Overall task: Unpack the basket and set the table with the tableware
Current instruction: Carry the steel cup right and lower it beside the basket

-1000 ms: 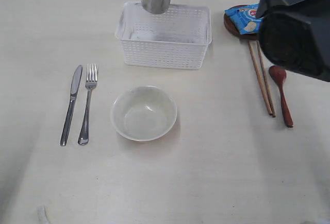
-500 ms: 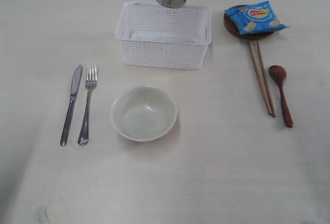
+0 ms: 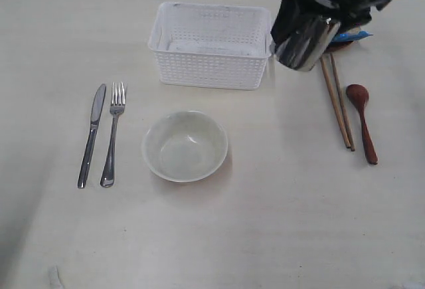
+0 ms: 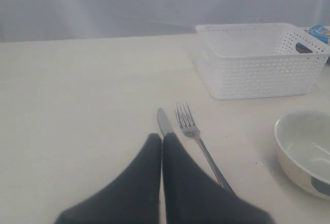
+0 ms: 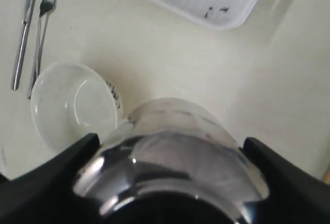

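My right gripper (image 3: 311, 26) is shut on the shiny steel cup (image 3: 304, 44), which hangs tilted above the table (image 3: 279, 222) just right of the white basket (image 3: 211, 70). In the right wrist view the cup (image 5: 172, 154) fills the span between the two fingers. The basket shows nothing inside. The off-white bowl (image 3: 185, 145) sits in front of it, with the knife (image 3: 91, 136) and fork (image 3: 111, 136) side by side to its left. Chopsticks (image 3: 337, 101) and a dark wooden spoon (image 3: 363, 121) lie at the right. My left gripper (image 4: 162, 140) is shut and empty, above the table with the knife (image 4: 164, 121) ahead of it.
A blue crisp packet (image 3: 350, 36) and the brown plate (image 3: 340, 45) under it show only as slivers behind the right arm. In the left wrist view the fork (image 4: 195, 134), the bowl (image 4: 304, 149) and the basket (image 4: 258, 62) lie ahead.
The right gripper has carried the cup from above the basket's far rim to the right and nearer, and now covers the plate and the packet. Everything on the table has stayed put.
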### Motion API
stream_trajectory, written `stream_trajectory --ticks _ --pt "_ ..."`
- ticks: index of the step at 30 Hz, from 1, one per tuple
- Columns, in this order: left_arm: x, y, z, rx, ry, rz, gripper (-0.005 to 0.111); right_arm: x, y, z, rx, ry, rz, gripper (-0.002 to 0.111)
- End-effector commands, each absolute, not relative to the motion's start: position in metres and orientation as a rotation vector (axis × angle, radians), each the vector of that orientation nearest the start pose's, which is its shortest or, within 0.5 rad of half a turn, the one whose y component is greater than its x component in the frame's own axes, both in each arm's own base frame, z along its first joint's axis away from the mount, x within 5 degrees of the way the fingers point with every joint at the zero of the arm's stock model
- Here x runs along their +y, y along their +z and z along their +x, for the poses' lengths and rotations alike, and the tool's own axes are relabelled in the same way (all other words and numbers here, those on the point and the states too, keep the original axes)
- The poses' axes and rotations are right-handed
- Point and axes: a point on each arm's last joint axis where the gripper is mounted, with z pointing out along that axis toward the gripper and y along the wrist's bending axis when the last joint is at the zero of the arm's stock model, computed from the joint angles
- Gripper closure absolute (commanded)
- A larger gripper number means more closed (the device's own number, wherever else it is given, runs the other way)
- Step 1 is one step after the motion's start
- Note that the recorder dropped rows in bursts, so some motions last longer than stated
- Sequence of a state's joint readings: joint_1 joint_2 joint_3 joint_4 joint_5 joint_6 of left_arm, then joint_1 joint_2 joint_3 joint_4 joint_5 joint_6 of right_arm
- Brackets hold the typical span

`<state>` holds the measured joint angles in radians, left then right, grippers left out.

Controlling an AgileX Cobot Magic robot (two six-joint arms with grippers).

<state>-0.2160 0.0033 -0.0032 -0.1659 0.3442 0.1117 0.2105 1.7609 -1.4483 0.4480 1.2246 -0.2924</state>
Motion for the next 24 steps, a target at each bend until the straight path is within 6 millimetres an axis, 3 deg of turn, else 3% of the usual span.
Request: stream_trajectory --ticks 1,8,12,15,22,24 --pt "-0.017 0.183 0.051 1.817 -0.239 0.199 0.107 0.093 0.235 0.331 2.859 0.969 -0.567 0.109" --pt "-0.017 0.183 0.051 1.817 -0.239 0.199 0.107 0.091 0.155 0.333 3.02 1.139 -0.548 0.109" --pt "-0.017 0.183 0.051 1.817 -0.239 0.199 0.107 0.094 0.129 0.336 3.049 1.224 -0.514 0.109" --pt "-0.017 0.183 0.051 1.817 -0.239 0.199 0.107 0.094 0.119 0.337 3.07 1.237 -0.495 0.108" --pt "-0.017 0.183 0.051 1.817 -0.237 0.201 0.107 0.09 0.113 0.342 3.07 1.088 -0.5 0.108" --pt "-0.017 0.183 0.051 1.817 -0.237 0.201 0.107 0.089 0.112 0.342 3.07 1.071 -0.503 0.099"
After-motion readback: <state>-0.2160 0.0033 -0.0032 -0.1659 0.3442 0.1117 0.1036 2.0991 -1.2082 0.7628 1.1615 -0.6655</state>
